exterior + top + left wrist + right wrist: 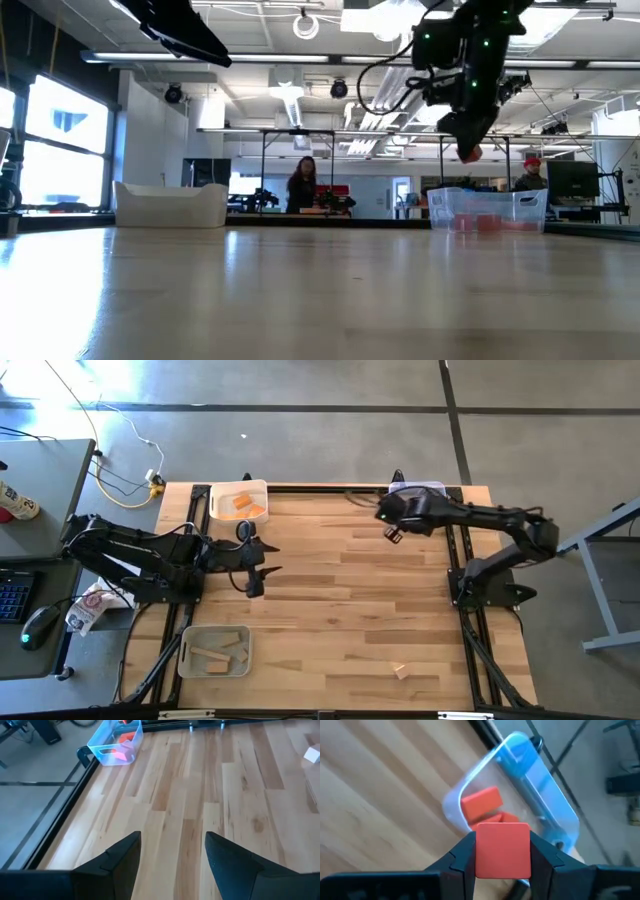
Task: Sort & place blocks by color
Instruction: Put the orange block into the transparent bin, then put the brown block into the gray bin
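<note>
- Clearly, the right gripper (502, 862) pinches a smooth red cube (503, 850) above the translucent, round-cornered red-block tray (555, 795), upper right of centre in the high view; released off-centre, the cube could strike the rim and bounce onto the plank table (340, 610).
- Left gripper (172, 857), spread and empty, waits at mid-left.
- One tan block (401, 672) lies loose, lower right.
</note>
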Available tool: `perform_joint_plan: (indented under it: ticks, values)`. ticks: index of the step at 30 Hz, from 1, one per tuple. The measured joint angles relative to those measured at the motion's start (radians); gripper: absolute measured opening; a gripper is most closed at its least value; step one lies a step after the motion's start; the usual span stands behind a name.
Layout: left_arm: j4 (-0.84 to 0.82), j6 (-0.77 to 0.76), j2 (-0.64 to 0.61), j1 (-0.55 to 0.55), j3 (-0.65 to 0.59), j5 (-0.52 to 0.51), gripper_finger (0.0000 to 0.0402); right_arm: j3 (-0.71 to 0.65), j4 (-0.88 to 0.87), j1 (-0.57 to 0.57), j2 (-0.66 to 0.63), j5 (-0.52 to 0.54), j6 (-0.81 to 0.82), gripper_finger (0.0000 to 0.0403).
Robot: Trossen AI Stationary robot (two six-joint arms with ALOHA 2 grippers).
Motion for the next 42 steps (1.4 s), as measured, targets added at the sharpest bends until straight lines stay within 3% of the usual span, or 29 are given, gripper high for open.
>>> perform_joint_plan:
  ticks: [6,14,26,33,42]
  values:
    - [0.026,0.014,0.0,0.0,0.0,-0.002,0.0207,-0.113,0.252,-0.082,-0.108,-0.05,-0.051,0.0104]
    - [0.075,0.034,0.0,0.0,0.0,-0.001,0.0207,-0.197,0.536,-0.203,-0.118,-0.191,-0.11,0.0104]
    - [0.066,0.027,0.0,0.0,0.0,0.005,0.0207,-0.203,0.519,-0.326,-0.036,-0.295,0.023,0.0104]
    - [0.059,0.027,0.0,0.0,0.0,0.005,0.0207,-0.203,0.494,-0.357,0.008,-0.296,0.025,0.0106]
    - [0.059,0.026,0.0,0.0,0.0,0.005,0.0207,-0.19,0.466,-0.362,0.008,-0.265,0.018,0.0219]
